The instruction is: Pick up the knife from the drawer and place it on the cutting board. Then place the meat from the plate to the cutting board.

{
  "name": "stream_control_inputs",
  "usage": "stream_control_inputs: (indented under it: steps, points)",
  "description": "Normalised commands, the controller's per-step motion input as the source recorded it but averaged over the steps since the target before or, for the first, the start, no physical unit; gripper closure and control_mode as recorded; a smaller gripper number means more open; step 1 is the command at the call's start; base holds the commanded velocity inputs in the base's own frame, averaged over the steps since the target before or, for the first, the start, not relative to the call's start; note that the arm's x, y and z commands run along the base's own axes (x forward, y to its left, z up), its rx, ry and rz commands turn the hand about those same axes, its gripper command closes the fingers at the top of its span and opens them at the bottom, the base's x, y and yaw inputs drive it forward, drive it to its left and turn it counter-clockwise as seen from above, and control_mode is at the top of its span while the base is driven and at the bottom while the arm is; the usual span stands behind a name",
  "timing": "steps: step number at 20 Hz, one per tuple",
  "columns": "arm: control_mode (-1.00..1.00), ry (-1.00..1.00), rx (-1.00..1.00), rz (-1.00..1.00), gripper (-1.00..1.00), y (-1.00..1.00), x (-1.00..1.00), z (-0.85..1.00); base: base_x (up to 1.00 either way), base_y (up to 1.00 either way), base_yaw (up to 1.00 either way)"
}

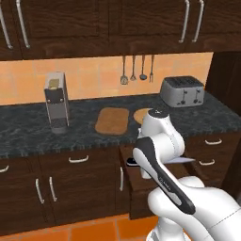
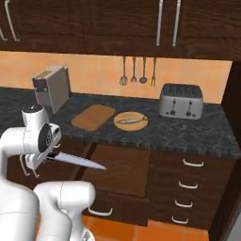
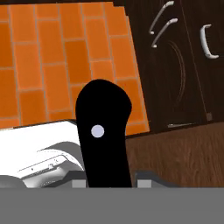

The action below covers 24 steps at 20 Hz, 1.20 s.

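Observation:
My gripper (image 2: 48, 157) is shut on the knife's black handle (image 3: 103, 131), above the open drawer (image 2: 118, 170). The silver blade (image 2: 80, 162) points right over the drawer's wooden floor. In the left base view my own arm hides the gripper, and the knife (image 1: 132, 162) sticks out on either side of it. The cutting board (image 2: 93, 116) (image 1: 112, 120) lies bare on the dark counter. To its right is the round plate (image 2: 119, 126) (image 1: 140, 114) with the meat (image 2: 132, 121), a slim grey fish, lying on it.
A silver toaster (image 2: 181, 100) (image 1: 182, 91) stands at the counter's right and a coffee machine (image 2: 52, 88) (image 1: 56, 101) at its left. Thin utensils (image 2: 136, 70) hang on the back wall. Below are cabinet doors and orange floor tiles (image 3: 43, 65).

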Motion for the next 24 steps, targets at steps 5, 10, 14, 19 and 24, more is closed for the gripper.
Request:
stream_control_inputs:
  steps: [5, 10, 14, 19, 24]
  points:
    - [1.00, 0.00, 0.00, 0.00, 1.00, 0.00, 0.00, 0.00, -0.03, 1.00, -0.48]
    - [1.00, 0.00, 0.00, 0.00, 1.00, 0.00, 0.00, 0.00, -0.03, 1.00, -0.49]
    - [1.00, 0.00, 0.00, 0.00, 1.00, 0.00, 0.00, 0.00, 0.08, 0.92, -0.49]
    - [1.00, 0.00, 0.00, 0.00, 1.00, 0.00, 0.00, 0.00, 0.41, 0.78, -0.54]
    - [1.00, 0.00, 0.00, 0.00, 1.00, 0.00, 0.00, 0.00, 0.54, 0.08, -0.20]
